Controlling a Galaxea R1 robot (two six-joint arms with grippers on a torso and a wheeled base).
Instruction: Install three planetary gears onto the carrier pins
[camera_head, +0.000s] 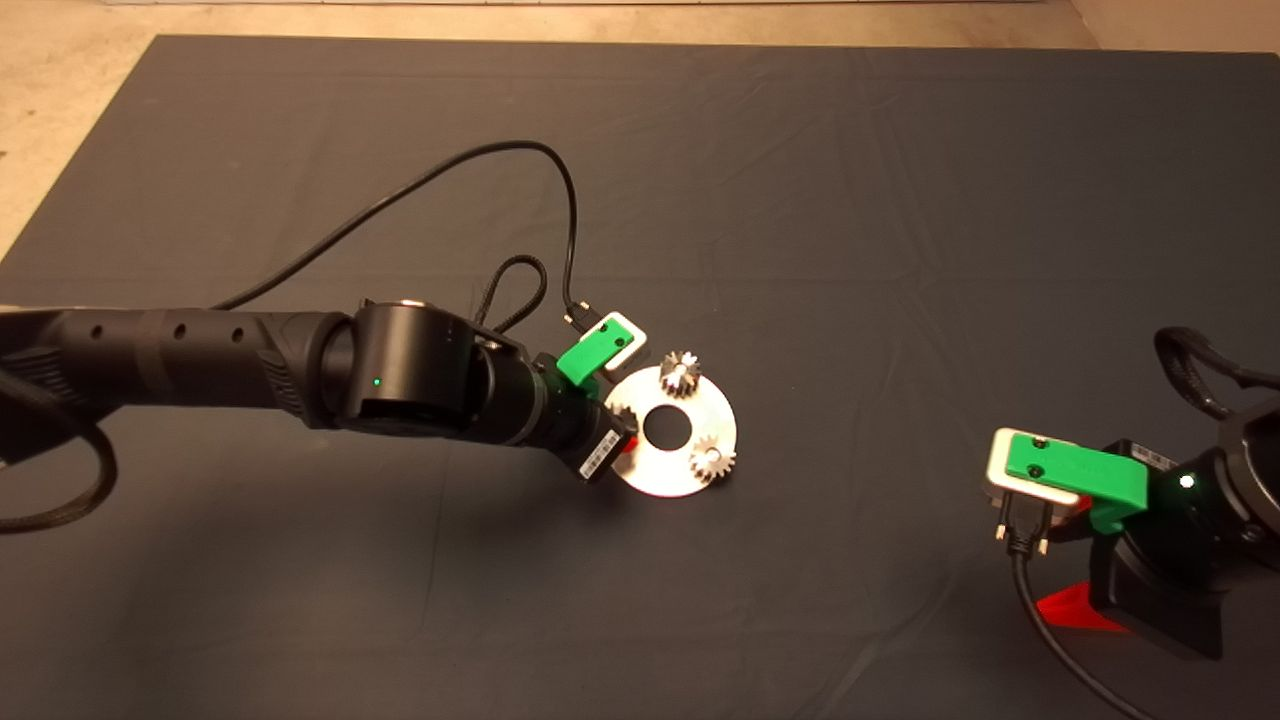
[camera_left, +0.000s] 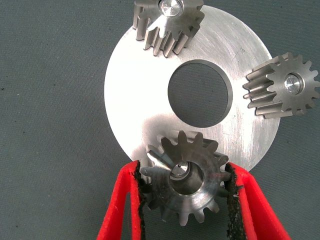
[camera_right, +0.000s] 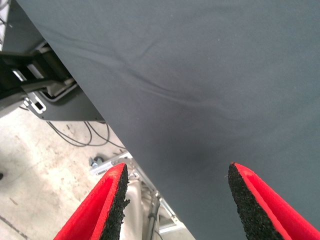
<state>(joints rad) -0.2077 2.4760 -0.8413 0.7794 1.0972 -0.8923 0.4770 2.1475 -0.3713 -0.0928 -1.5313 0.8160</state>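
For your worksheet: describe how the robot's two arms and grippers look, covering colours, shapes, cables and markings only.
Both arms are black and tubular; the left arm has a fat cylindrical wrist with a small green light and a white barcode label. Each carries a green bracket holding a white-cased camera with a black cable. The left gripper and right gripper have red wedge-shaped fingers faced with rough black pads.

Overhead head view of the mat (camera_head: 800, 200); left wrist close above the same disc (camera_left: 145, 95).
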